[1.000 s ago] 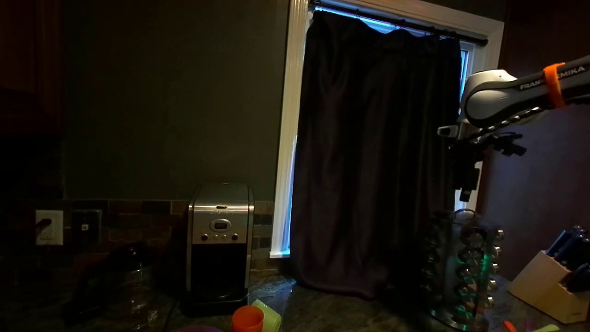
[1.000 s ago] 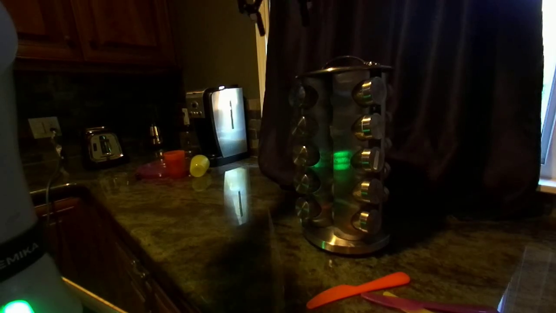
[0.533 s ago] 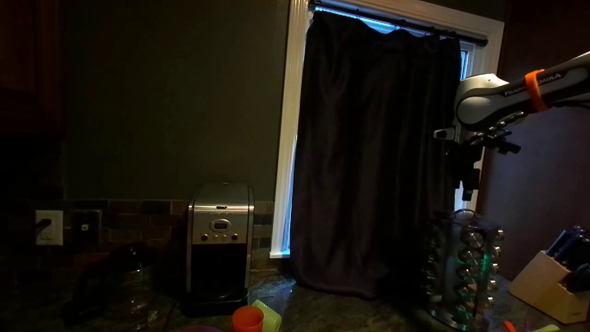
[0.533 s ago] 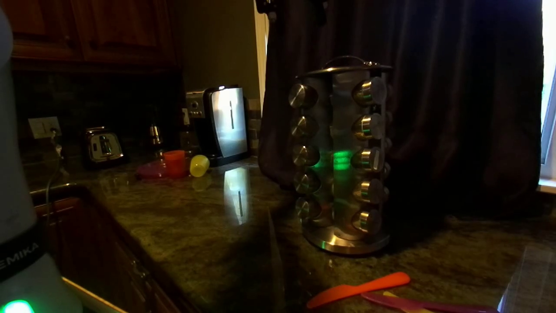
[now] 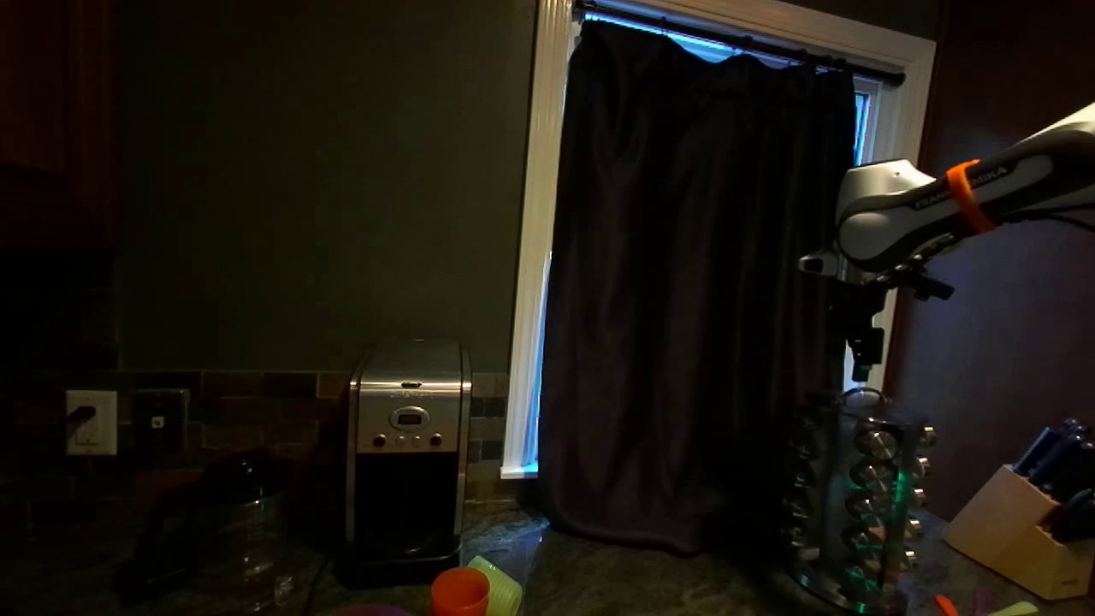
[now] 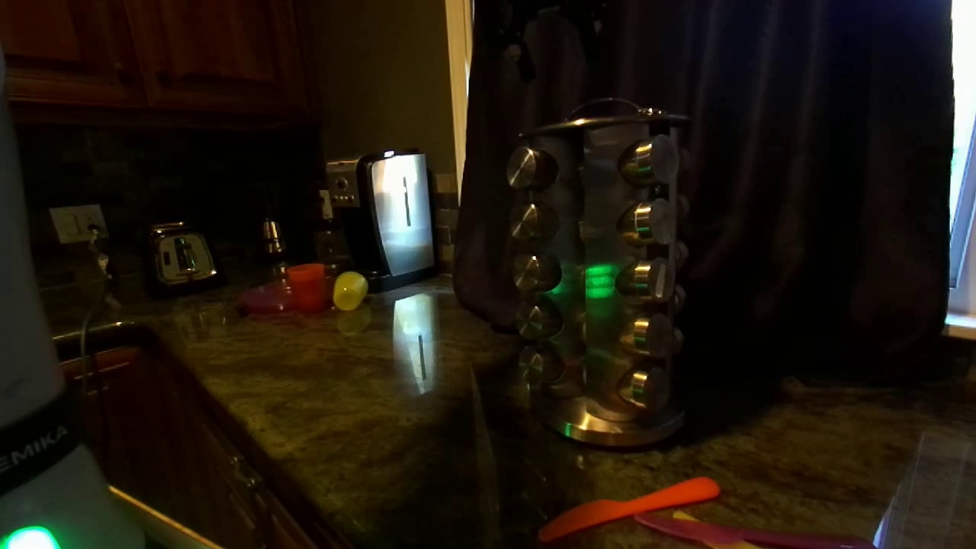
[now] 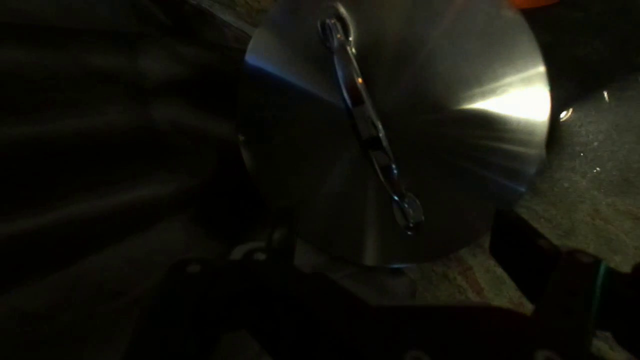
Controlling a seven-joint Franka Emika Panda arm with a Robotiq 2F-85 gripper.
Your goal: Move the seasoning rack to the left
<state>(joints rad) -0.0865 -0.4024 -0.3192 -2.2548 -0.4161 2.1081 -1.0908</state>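
Observation:
The seasoning rack (image 5: pixel 868 505) stands upright on the counter in both exterior views, a tall round tower of metal-capped jars with greenish glints. Seen from above in the wrist view, its round metal lid (image 7: pixel 450 165) carries an arched handle (image 7: pixel 367 122). My gripper (image 5: pixel 861 370) points down just above that handle. Its dark jaws stand wide apart in the wrist view, one to each side of the handle's near end, and nothing is held. In an exterior view the fingers blend into the dark curtain, so their exact height over the lid is hard to tell.
A dark curtain (image 6: pixel 762 229) hangs close behind the rack. The knife block (image 5: pixel 1018 535) is beside it. Plastic knives lie in front, among them an orange knife (image 6: pixel 633 509). Farther along are the coffee maker (image 6: pixel 404 217), an orange cup (image 6: pixel 306 288) and a yellow cup (image 6: pixel 351 291).
My arm has shifted sideways until the gripper is over the rack, and has lowered a little in the last half second. The rack has not moved; the jaws have stayed open.

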